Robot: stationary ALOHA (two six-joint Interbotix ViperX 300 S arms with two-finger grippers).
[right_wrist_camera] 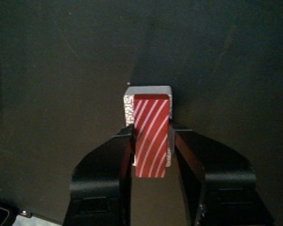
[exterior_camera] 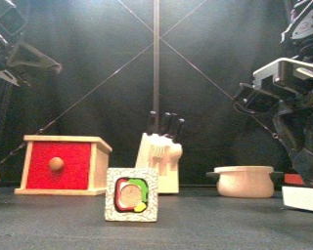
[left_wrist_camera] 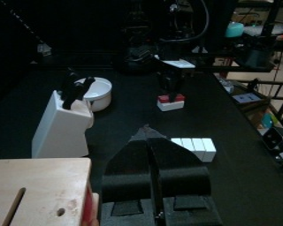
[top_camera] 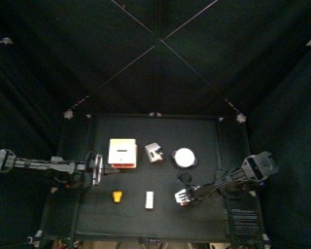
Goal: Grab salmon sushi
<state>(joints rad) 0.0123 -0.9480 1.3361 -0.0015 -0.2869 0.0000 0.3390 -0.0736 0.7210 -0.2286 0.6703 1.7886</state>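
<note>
The salmon sushi [right_wrist_camera: 151,132], a small oblong piece with a red striped top on a white base, lies on the table at the front right [top_camera: 185,197]. My right gripper [right_wrist_camera: 152,134] stands over it with one jaw against each long side, shut on it. In the front view the sushi [exterior_camera: 300,195] sits on the table under that gripper. It also shows far off in the left wrist view [left_wrist_camera: 170,101]. My left gripper [left_wrist_camera: 156,163] is shut and empty, raised at the table's left beside the red box [top_camera: 121,153].
A knife block [top_camera: 155,152] and a white round dish [top_camera: 185,157] stand behind the sushi. An orange-yellow piece [top_camera: 118,195] lies at the front. A sushi-roll block [exterior_camera: 132,194] stands at the front middle.
</note>
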